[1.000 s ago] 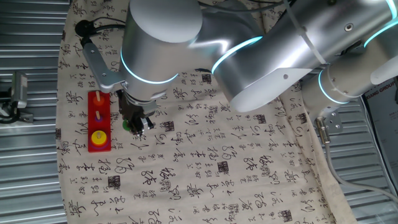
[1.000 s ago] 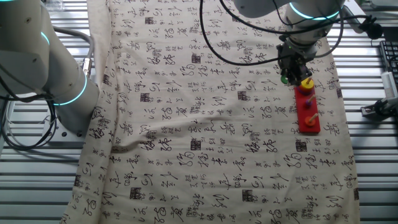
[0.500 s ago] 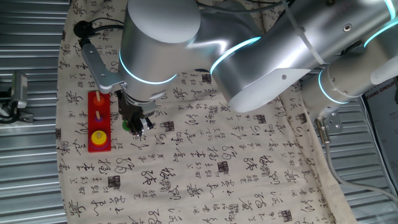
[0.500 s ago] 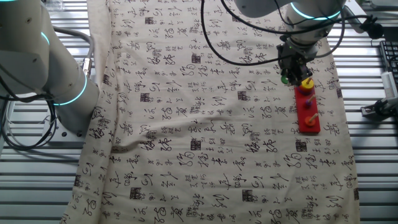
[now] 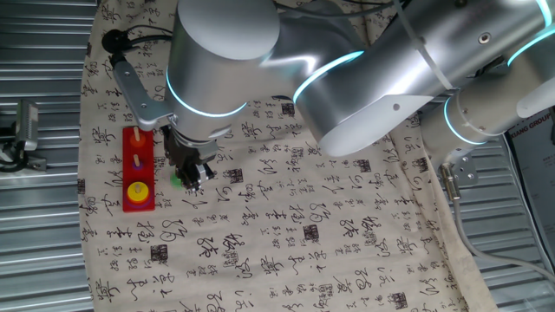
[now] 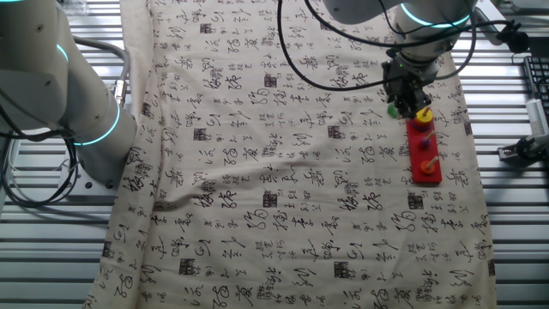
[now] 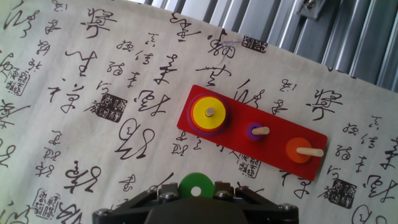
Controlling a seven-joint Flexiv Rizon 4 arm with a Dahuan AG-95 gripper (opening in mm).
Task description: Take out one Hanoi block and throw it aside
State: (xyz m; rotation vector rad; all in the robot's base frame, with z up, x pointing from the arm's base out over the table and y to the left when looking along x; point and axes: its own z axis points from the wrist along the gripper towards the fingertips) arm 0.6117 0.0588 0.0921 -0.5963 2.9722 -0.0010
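So the gripper (image 5: 187, 175) is parked just beside the red peg base (image 5: 138, 170), low over the calligraphy-print cloth (image 5: 286, 225) covering the counter. The green Hanoi block (image 7: 196, 186) is falling from its jaws; from the hand view you can see the little ring with its centre hole right between them, clear of the base. From one fixed view only a sliver of green peeks out under the fingers.

The base itself has three pegs. One end has a yellow disc (image 7: 209, 112) stacked on a wider purple one, the middle peg has a small purple ring (image 7: 255, 130), and the far end has an orange disc (image 7: 298, 150). The green block is off to the side of the yellow-disc end, not on any peg.

In the other fixed view, the gripper sits at the top end of the base, near the cloth's edge.
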